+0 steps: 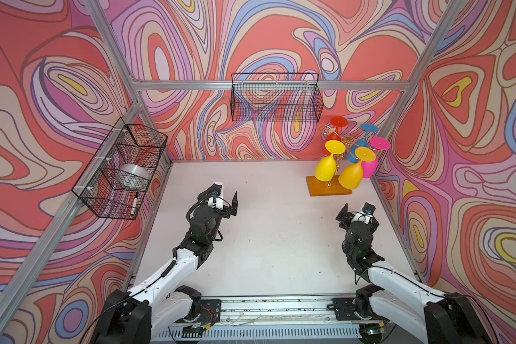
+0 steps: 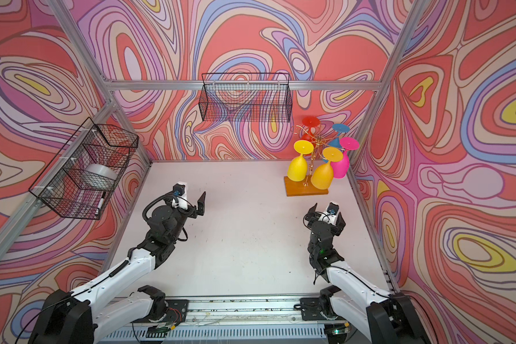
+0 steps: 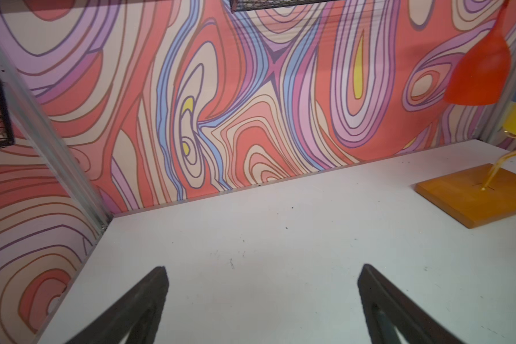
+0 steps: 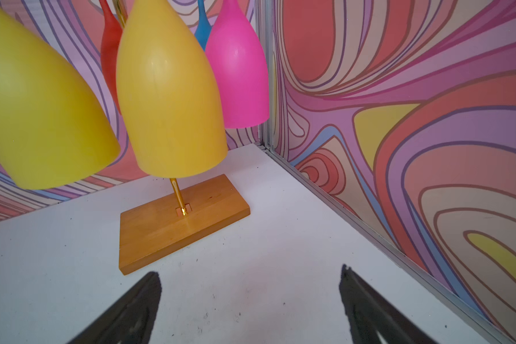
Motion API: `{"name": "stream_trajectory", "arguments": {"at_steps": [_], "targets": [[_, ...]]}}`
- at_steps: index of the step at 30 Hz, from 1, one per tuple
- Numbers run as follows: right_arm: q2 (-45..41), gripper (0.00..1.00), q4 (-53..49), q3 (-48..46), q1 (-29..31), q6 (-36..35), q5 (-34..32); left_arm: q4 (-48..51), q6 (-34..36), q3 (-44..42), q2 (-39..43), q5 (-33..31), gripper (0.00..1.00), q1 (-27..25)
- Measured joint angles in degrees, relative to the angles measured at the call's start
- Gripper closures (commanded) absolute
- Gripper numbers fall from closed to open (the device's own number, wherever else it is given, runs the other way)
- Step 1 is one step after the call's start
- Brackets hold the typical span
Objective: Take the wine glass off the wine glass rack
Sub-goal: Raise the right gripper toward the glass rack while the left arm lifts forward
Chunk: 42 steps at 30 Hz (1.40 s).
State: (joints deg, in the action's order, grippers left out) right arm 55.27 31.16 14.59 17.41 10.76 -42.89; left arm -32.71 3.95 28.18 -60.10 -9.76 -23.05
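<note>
The wine glass rack stands at the far right corner of the surface, its wine glasses hanging bowl-down and crowded. The orange glass hangs nearest the right tool, which gapes wide and empty, as does the left tool. Pulling one glass out could knock the yellow glass beside it, snag a wire arm or tip the rack. No writing is readable.

Wine glasses — inverted on rack

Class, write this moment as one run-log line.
phase: pre-reach | left gripper: open, empty | right gripper: open, empty | wine glass rack: upright, wine glasses hanging, untouched
</note>
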Motion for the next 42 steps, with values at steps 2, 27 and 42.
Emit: {"name": "stream_trajectory", "arguments": {"at_steps": [2,27,42], "targets": [[-1.6,0.04,-4.8,2.2,0.5,1.5,-0.8,2.5,-1.2,0.8,0.1,1.1,0.0,-1.4],[-11.5,0.09,-51.3,28.2,3.9,16.4,0.5,24.2,-4.5,20.9,4.0,12.4,0.02,-10.1],[-0.3,0.14,-60.5,53.0,4.1,20.7,15.1,23.3,0.0,14.1,8.3,15.3,0.03,-15.4]]}}
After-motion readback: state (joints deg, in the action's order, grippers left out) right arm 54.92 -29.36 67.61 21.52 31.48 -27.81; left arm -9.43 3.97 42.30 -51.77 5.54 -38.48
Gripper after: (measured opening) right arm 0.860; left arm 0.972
